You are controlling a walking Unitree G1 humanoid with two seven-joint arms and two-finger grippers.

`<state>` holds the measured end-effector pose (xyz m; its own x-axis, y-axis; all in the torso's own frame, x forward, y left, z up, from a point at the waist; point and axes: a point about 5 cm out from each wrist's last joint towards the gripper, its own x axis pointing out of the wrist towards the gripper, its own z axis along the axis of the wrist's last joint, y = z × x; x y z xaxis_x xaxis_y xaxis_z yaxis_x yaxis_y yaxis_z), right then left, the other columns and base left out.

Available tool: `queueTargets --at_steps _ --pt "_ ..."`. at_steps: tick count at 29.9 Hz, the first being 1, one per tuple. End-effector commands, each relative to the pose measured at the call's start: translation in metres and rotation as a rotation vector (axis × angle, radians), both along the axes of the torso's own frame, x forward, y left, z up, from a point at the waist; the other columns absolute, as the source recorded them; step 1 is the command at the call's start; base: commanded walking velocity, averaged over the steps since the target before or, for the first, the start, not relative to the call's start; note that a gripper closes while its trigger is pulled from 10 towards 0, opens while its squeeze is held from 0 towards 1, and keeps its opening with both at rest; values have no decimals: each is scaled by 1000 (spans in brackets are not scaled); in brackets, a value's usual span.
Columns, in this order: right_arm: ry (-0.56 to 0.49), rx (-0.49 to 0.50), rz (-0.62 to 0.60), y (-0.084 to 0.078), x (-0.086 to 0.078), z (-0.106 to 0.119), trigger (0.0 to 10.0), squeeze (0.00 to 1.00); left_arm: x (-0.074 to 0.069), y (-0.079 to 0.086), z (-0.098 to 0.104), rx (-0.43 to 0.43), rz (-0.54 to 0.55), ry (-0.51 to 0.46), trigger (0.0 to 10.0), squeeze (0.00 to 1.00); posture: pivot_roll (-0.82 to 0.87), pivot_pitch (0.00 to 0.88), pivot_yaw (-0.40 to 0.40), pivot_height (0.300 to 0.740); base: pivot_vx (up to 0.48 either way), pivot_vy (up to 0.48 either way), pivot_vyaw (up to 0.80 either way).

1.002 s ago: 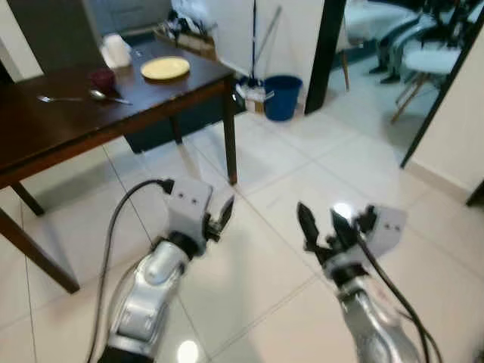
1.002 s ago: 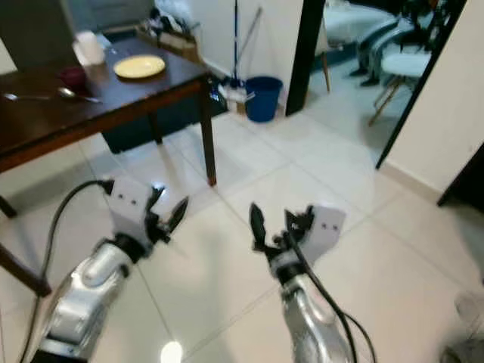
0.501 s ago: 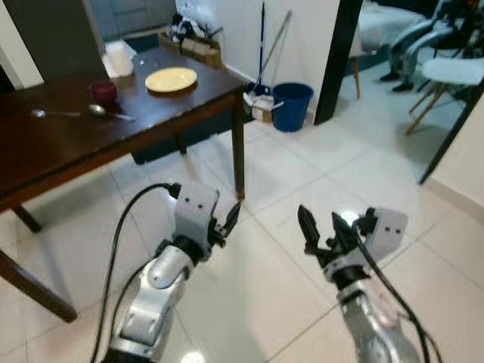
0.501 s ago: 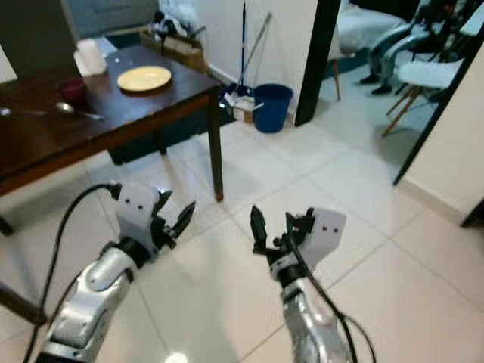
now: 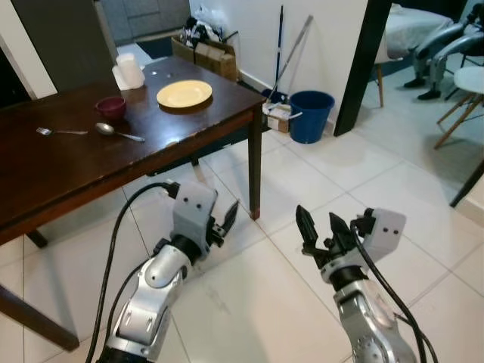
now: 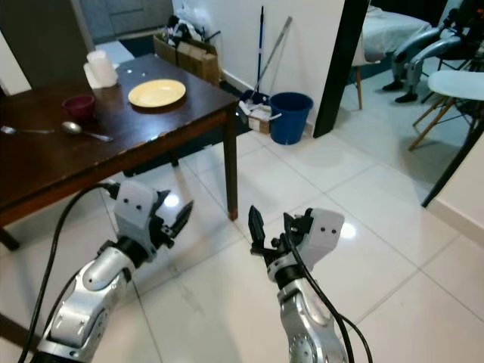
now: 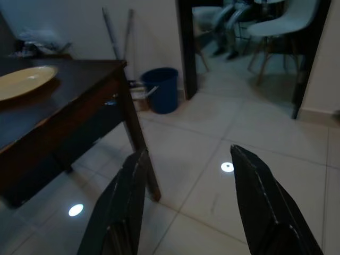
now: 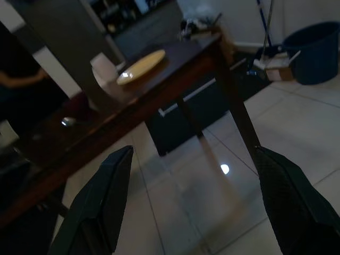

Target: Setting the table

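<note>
Table (image 5: 68, 178) of dark wood bears a yellow plate (image 5: 184, 94), maroon cup (image 5: 111, 108), spoon (image 5: 117, 132).

A home dining area: a dark wooden table (image 5: 68, 162) set with a yellow plate (image 5: 184, 94), a small red bowl (image 5: 111, 108) and a spoon (image 5: 117, 132), on glossy white floor tiles (image 5: 318, 159). Well ahead of the jaws a broom (image 5: 278, 45) and blue bucket (image 5: 311, 116) stand by the wall, white chairs (image 6: 454, 94) past the doorway
</note>
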<state>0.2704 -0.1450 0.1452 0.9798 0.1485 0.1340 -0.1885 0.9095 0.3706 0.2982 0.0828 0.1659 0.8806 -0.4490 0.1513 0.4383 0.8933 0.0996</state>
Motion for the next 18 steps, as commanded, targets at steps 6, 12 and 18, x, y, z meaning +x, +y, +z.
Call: queueTargets --at_steps 6,12,18 --pt "-6 -7 68 14 -2 1 10000 0 0 8 -2 15 30 5 10000 0 -143 0 141 740 480 0 752" --pt "-6 4 121 19 -4 1 10000 0 -3 10 -4 15 39 12 10000 0 -135 0 134 740 480 0 748" --pt "-3 -18 200 27 -9 0 10000 0 -3 16 -7 0 80 36 10000 0 -131 0 130 740 480 0 735"
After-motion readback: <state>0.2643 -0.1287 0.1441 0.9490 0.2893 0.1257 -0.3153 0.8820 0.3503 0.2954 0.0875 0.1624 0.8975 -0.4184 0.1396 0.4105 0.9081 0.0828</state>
